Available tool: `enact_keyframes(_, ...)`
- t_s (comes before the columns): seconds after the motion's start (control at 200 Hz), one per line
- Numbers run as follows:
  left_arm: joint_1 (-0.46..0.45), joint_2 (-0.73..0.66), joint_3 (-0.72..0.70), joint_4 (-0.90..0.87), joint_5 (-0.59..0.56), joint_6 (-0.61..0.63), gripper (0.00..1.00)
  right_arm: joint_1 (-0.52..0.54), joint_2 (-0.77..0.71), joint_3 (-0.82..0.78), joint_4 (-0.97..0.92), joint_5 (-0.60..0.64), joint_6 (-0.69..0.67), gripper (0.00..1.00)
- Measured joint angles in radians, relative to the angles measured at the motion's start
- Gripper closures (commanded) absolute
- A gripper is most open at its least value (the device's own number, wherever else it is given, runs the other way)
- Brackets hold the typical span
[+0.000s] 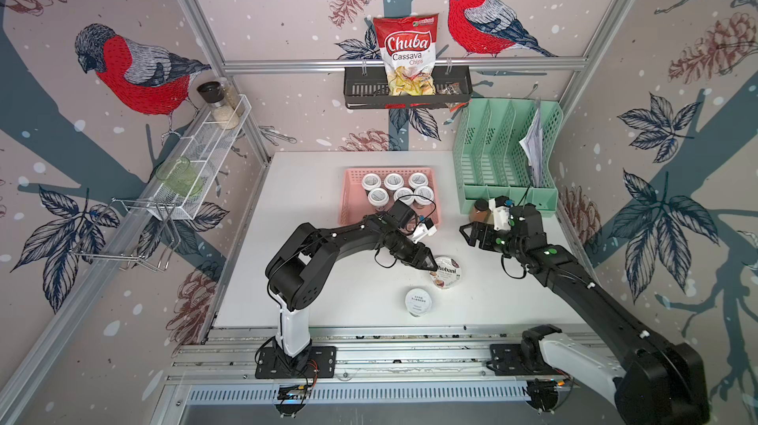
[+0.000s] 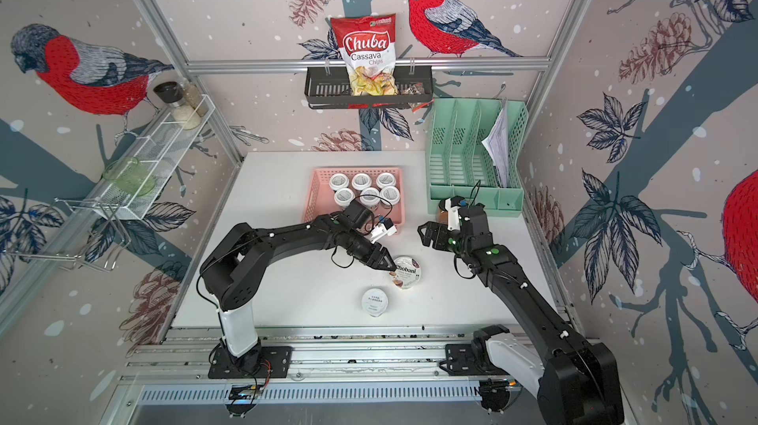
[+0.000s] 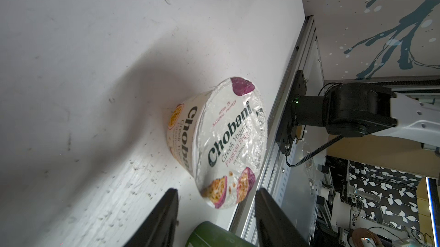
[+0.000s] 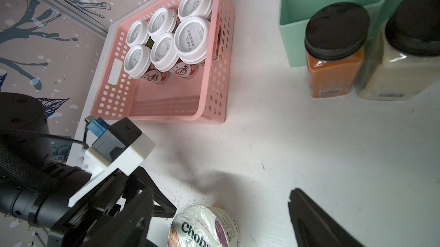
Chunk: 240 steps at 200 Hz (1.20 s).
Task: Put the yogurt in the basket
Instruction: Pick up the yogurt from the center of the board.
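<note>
At the edge of the squat, crinkly-foil-lidded Chobani cup point(image 3: 228, 138), left claw point(image 3: 216, 189) stands half-open, unclamped; right claw point(image 1: 466, 235) wide, empty.

The white table point(image 1: 303, 181) bears a pink basket point(image 1: 350, 201), green organiser point(image 1: 484, 148), two spice jars point(image 4: 333, 67), Chobani cup point(image 1: 449, 275) and small cup point(image 1: 418, 300).

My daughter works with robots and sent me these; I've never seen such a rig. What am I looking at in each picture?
These are two black robot arms: left arm, right arm, bolted at a white table. Two pictures look down from overhead; two come from cameras on the wrists. Six small yogurt cups stand in the pink basket; a seventh cup, the Chobani cup and two spice jars stand outside. The left gripper is at the edge of the Chobani cup, jaws apart; the right gripper is open, empty.
</note>
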Motion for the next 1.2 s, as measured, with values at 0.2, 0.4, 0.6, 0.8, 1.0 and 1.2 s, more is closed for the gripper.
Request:
enact_keyframes(0.2, -0.004, 0.020, 0.003, 0.005, 0.000, 0.000, 0.56, 0.000, 0.000, 0.000, 0.000, -0.006, 0.000, 0.08)
enact_keyframes(0.4, -0.006, 0.027, 0.004, 0.015, 0.000, -0.004, 0.59, 0.000, 0.003, -0.002, 0.000, -0.006, 0.000, 0.09)
enact_keyframes(0.6, -0.011, 0.044, 0.013, 0.015, 0.000, -0.008, 0.66, 0.000, 0.007, -0.005, 0.000, -0.006, -0.001, 0.09)
enact_keyframes(0.8, -0.012, 0.044, 0.016, 0.015, 0.000, -0.008, 0.72, 0.003, 0.013, -0.005, 0.001, -0.006, -0.003, 0.09)
enact_keyframes(1.0, -0.012, 0.044, 0.016, 0.015, 0.000, -0.010, 0.80, 0.007, 0.021, -0.005, 0.002, -0.006, -0.003, 0.09)
enact_keyframes(1.2, -0.012, 0.043, 0.018, 0.014, 0.000, -0.011, 0.82, 0.011, 0.030, -0.005, 0.003, -0.006, -0.003, 0.09)
